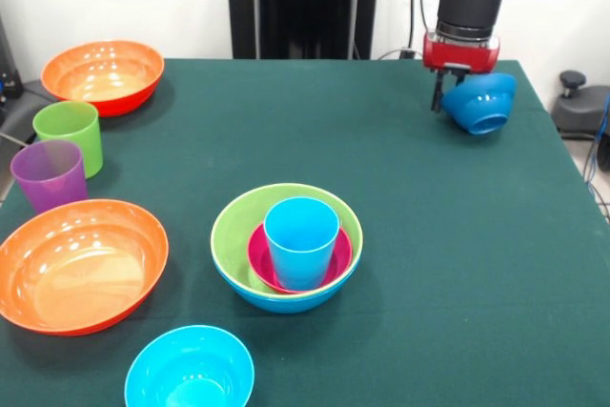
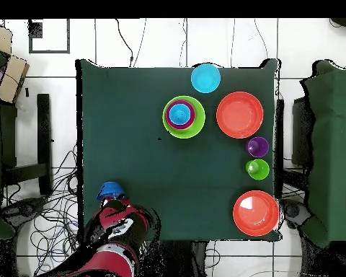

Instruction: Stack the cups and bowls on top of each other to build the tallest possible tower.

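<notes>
The end effector (image 1: 456,92) grips the glossy dark blue bowl (image 1: 481,104), tilted on its side, well apart from the tower (image 1: 286,240), where a light blue cup (image 1: 301,240) stands in a magenta bowl (image 1: 259,259).

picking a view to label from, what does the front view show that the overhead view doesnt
Front view only: the tilted small dark blue plastic bowl shows its underside at the gripper, and the large blue plastic bowl shows under the tower.

Overhead view only: tiled floor, cables and dark chairs round the green table.

Both: the light blue plastic cup in the small magenta bowl inside the large lime green bowl.
</notes>
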